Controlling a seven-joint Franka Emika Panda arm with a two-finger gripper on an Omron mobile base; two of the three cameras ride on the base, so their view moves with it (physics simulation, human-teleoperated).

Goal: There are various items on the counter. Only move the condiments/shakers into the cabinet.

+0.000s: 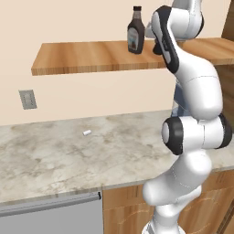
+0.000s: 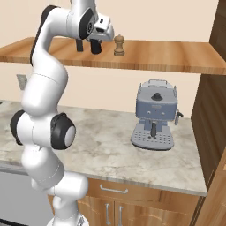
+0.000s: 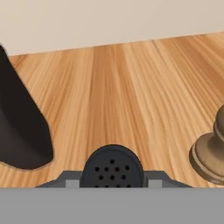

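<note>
Sitting between gripper [image 2: 96, 47] fingers, black shaker [image 3: 113, 167], on cabinet [image 3: 131, 87]

- You see the cabinet [image 1: 91, 57] in warm, matt wood grain.
- At your nine o'clock, the dark syrup bottle [image 1: 135, 32] looks glossy plastic.
- The small wooden mill [image 2: 118, 46] is smooth turned wood.
- The counter [image 1: 55, 155] is polished marbled stone.
- The black shaker [image 3: 113, 167] has a matt, perforated top.

Base views flank arm, sharing plank shelf [image 1: 91, 57] and counter [image 2: 106, 145]; hand view close above shelf.
</note>
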